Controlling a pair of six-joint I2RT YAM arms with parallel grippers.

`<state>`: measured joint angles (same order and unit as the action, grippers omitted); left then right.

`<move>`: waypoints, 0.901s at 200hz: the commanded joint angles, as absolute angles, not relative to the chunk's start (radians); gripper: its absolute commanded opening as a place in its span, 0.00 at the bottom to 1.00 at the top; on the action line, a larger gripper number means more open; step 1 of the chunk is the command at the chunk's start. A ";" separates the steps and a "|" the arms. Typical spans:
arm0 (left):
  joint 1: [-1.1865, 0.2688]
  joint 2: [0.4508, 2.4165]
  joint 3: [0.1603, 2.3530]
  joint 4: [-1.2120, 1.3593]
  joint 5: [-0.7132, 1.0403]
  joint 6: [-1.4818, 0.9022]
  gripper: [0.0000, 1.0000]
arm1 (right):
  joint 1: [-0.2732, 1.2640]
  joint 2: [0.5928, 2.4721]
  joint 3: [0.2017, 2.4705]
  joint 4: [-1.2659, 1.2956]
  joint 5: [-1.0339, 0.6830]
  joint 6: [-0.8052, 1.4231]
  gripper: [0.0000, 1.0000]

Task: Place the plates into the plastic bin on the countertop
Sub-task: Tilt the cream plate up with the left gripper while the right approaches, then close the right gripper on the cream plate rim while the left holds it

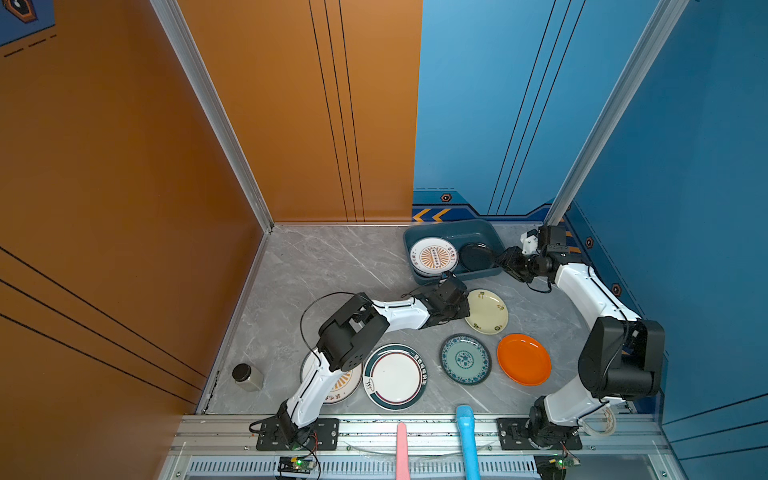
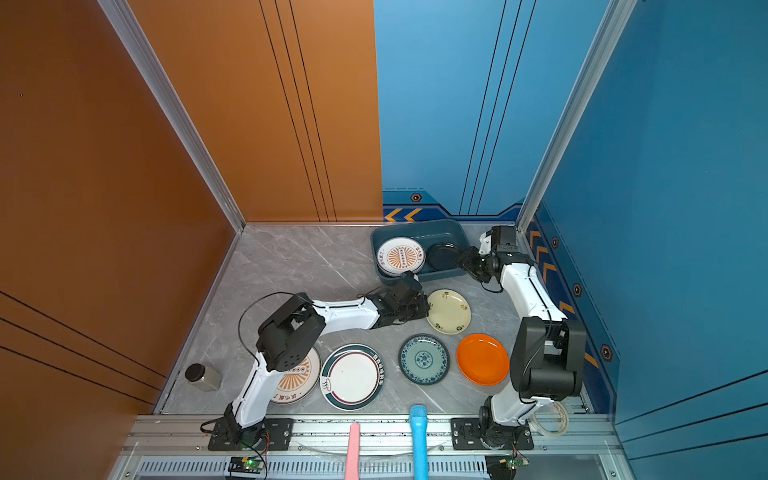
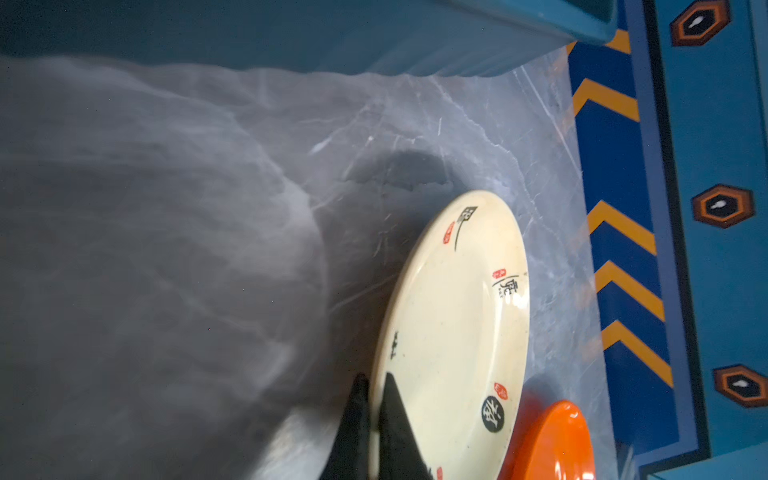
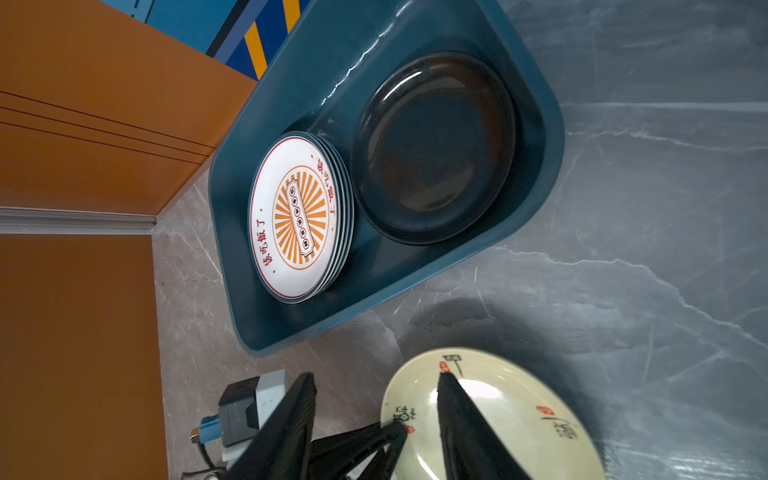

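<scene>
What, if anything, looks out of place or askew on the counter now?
Only the dark-lidded jar looks out of place: it sits alone near the left edge of the counter. The left gripper pinches the cream plate by its rim; whether it is tilted I cannot tell. Nothing looks spilled or broken.

Both top views evenly lit and sharp, with soft shadows. Left wrist view: heavy smearing across the grey marble counter [image 3: 166,249]. Right wrist view sharp; glare streaks on the glossy black round plate [image 4: 432,149].
</scene>
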<state>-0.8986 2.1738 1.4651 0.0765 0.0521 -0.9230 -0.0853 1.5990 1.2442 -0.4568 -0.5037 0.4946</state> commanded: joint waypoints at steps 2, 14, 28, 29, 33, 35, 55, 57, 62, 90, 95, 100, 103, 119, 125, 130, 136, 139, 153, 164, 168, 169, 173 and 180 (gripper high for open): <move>-0.855 2.046 1.409 0.006 0.102 -0.805 0.00 | -0.073 1.565 1.261 -0.489 -0.575 0.454 0.53; -0.830 1.992 1.372 -0.001 0.143 -0.783 0.00 | -0.061 1.564 1.272 -0.492 -0.612 0.444 0.55; -0.792 1.929 1.326 -0.003 0.208 -0.766 0.00 | -0.040 1.566 1.275 -0.496 -0.652 0.429 0.57; -0.788 1.924 1.323 -0.003 0.214 -0.765 0.00 | -0.038 1.566 1.277 -0.497 -0.655 0.428 0.57; -0.776 1.905 1.310 -0.004 0.234 -0.761 0.00 | -0.031 1.567 1.280 -0.500 -0.665 0.423 0.57; -0.769 1.897 1.304 -0.004 0.246 -0.758 0.00 | -0.028 1.566 1.282 -0.502 -0.669 0.421 0.57; -0.703 1.811 1.260 -0.031 0.354 -0.726 0.00 | 0.006 1.577 1.291 -0.512 -0.714 0.404 0.59; -0.696 1.803 1.257 -0.037 0.363 -0.721 0.00 | 0.010 1.579 1.292 -0.512 -0.720 0.403 0.59; -0.680 1.783 1.254 -0.056 0.382 -0.708 0.00 | 0.018 1.582 1.295 -0.511 -0.734 0.399 0.59; -0.585 1.689 1.225 -0.135 0.459 -0.646 0.00 | 0.068 1.608 1.304 -0.511 -0.814 0.378 0.59; -0.567 1.678 1.221 -0.144 0.471 -0.639 0.00 | 0.078 1.613 1.308 -0.511 -0.822 0.375 0.59; -0.550 1.668 1.218 -0.153 0.484 -0.632 0.00 | 0.087 1.616 1.309 -0.511 -0.825 0.373 0.59; -0.539 1.664 1.215 -0.159 0.490 -0.627 0.00 | 0.094 1.618 1.310 -0.511 -0.822 0.372 0.59; -0.491 1.650 1.208 -0.181 0.529 -0.602 0.00 | 0.122 1.627 1.313 -0.511 -0.800 0.371 0.59; -0.475 1.648 1.207 -0.212 0.545 -0.591 0.00 | 0.132 1.630 1.315 -0.509 -0.798 0.373 0.59; -0.464 1.646 1.210 -0.225 0.558 -0.581 0.00 | 0.138 1.631 1.316 -0.507 -0.798 0.375 0.59; -0.452 1.643 1.209 -0.236 0.570 -0.570 0.00 | 0.145 1.634 1.316 -0.505 -0.798 0.376 0.59; -0.447 1.642 1.209 -0.241 0.575 -0.565 0.00 | 0.148 1.635 1.315 -0.503 -0.799 0.376 0.59; -0.423 1.636 1.208 -0.257 0.597 -0.550 0.00 | 0.165 1.638 1.315 -0.497 -0.806 0.380 0.59; -0.407 1.632 1.206 -0.261 0.616 -0.545 0.00 | 0.174 1.644 1.316 -0.494 -0.819 0.382 0.60; -0.400 1.632 1.206 -0.263 0.623 -0.542 0.00 | 0.177 1.645 1.319 -0.491 -0.827 0.382 0.60; -0.399 1.631 1.206 -0.263 0.624 -0.541 0.00 | 0.178 1.645 1.319 -0.490 -0.829 0.383 0.60; -0.394 1.631 1.206 -0.265 0.629 -0.540 0.00 | 0.182 1.647 1.320 -0.488 -0.837 0.383 0.60; -0.386 1.631 1.208 -0.270 0.636 -0.534 0.00 | 0.190 1.651 1.322 -0.486 -0.853 0.382 0.60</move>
<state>-0.4103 1.6615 1.2160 -0.2279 0.5453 -0.5838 0.1696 1.6325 1.2892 -0.4812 -0.7963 0.3958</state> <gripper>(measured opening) 0.073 0.599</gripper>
